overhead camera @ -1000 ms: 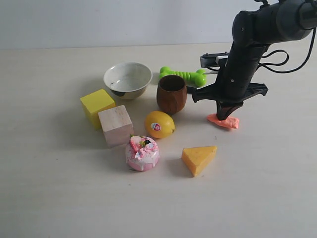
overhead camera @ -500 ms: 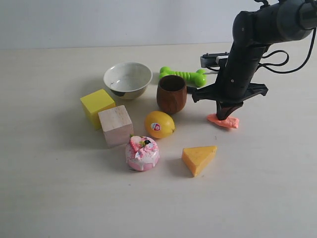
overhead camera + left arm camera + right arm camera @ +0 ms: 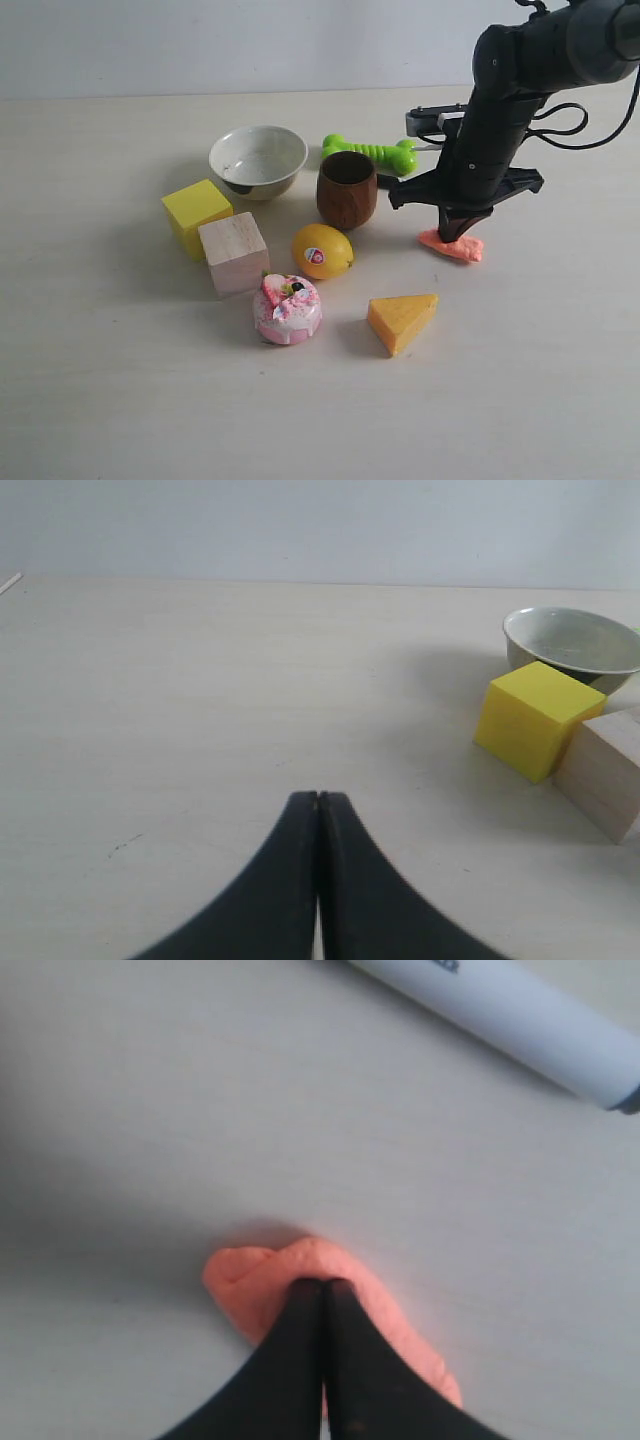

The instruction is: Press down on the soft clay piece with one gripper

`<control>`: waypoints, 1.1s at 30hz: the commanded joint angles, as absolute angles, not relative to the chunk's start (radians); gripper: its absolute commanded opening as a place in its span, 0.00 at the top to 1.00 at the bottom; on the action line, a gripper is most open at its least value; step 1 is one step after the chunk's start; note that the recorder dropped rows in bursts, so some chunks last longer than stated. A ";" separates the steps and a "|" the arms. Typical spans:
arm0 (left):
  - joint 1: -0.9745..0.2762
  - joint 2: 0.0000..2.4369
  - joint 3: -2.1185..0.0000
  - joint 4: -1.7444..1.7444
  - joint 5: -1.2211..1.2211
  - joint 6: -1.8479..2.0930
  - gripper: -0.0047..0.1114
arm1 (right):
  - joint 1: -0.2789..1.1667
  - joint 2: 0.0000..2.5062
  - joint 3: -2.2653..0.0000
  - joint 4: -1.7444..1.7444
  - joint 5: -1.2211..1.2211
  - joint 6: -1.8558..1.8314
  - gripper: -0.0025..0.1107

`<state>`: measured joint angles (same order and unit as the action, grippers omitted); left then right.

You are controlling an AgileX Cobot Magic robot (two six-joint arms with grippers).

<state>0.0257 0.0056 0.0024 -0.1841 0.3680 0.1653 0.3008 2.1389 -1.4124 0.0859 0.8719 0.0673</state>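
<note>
The salmon-orange clay piece lies flat on the table at the right, beyond the cheese wedge. My right gripper points straight down on it, shut, its joined tips resting on the clay's top. In the right wrist view the shut gripper meets the lumpy clay, which spreads out on both sides of the fingers. My left gripper is shut and empty over bare table, out of the exterior view.
Left of the clay stand a brown wooden cup, a lemon, a cheese wedge, a pink cake toy, a wooden block, a yellow cube, a bowl and a green bone toy. A white marker lies near the clay.
Almost nothing has moved. The right arm has shifted very slightly, with its tips staying on the clay. The other objects are unchanged.
</note>
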 commanded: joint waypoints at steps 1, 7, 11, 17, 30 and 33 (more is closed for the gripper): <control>0.021 0.000 0.000 -0.188 0.359 0.162 0.96 | 0.302 2.097 -1.402 0.079 0.885 0.060 0.98; 0.021 0.000 0.000 -0.188 0.359 0.162 0.96 | 0.302 2.035 -1.402 0.111 0.879 0.045 0.98; 0.021 0.000 0.000 -0.188 0.359 0.162 0.96 | 0.302 2.016 -1.402 0.114 0.869 0.045 0.98; 0.021 0.000 0.000 -0.188 0.359 0.162 0.96 | 0.302 1.970 -1.400 0.102 0.844 0.020 0.98; 0.021 0.000 0.000 -0.188 0.359 0.162 0.96 | 0.302 1.178 -0.921 0.157 0.508 -0.034 0.98; 0.021 0.000 0.000 -0.188 0.359 0.162 0.96 | 0.302 1.057 -0.921 0.161 0.539 -0.030 0.98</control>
